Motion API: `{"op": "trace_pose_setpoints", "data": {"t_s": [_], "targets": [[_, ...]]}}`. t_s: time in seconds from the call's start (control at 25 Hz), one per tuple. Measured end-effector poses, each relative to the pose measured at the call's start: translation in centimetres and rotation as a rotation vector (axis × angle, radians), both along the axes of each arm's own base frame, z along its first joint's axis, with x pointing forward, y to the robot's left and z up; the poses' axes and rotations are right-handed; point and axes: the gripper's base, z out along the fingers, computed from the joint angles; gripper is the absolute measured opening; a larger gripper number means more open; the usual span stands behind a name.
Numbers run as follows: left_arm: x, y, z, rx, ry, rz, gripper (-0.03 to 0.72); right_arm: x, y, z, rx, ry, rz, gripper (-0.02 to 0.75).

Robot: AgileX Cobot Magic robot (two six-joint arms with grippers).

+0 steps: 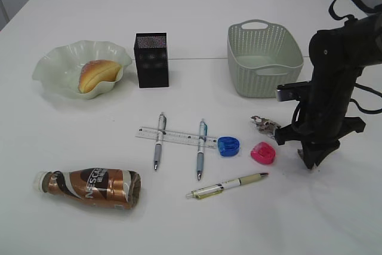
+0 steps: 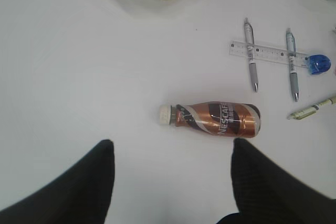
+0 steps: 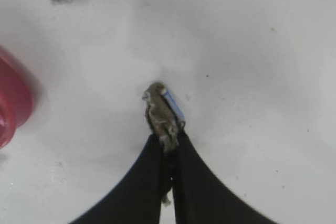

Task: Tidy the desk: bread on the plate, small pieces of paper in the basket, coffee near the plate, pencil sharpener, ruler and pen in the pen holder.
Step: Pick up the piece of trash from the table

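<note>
My right gripper [image 3: 168, 136] is shut on a small crumpled piece of paper [image 3: 160, 111] just above the table, right of the pink pencil sharpener [image 1: 262, 153]. A second crumpled paper [image 1: 264, 125] lies beside it, in front of the basket [image 1: 262, 58]. The bread [image 1: 95, 74] sits on the wavy plate [image 1: 54, 64]. The coffee bottle [image 2: 215, 119] lies on its side just beyond my open, empty left gripper [image 2: 171, 142]. A ruler [image 1: 176, 137], two pens [image 1: 158, 141] across it, a blue sharpener [image 1: 228, 146] and a third pen [image 1: 230, 186] lie mid-table.
The black mesh pen holder [image 1: 152, 59] stands upright between the plate and the basket. The right arm [image 1: 328, 88] rises near the table's right edge.
</note>
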Motion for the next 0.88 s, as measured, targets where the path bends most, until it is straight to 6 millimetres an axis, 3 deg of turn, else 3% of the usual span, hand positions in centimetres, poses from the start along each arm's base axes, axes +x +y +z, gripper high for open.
{"op": "trace_pose_setpoints", "data": {"t_s": [0.24,0.32,0.52,0.88], "targets": [[0.0,0.0,0.0,0.0,0.0,0.0,0.505,-0.2,0.0,0.2,-0.005,0.04,-0.006,0.0],[0.0,0.0,0.0,0.0,0.0,0.0,0.505,-0.1,0.0,1.2,-0.005,0.055,-0.01,0.0],[0.0,0.0,0.0,-0.002,0.0,-0.001,0.505,0.6,0.3,5.0,0.01,0.047,-0.017,-0.001],[0.0,-0.1,0.0,-0.012,0.001,-0.004,0.505,3.5,1.0,14.1,0.092,-0.241,-0.019,-0.002]]}}
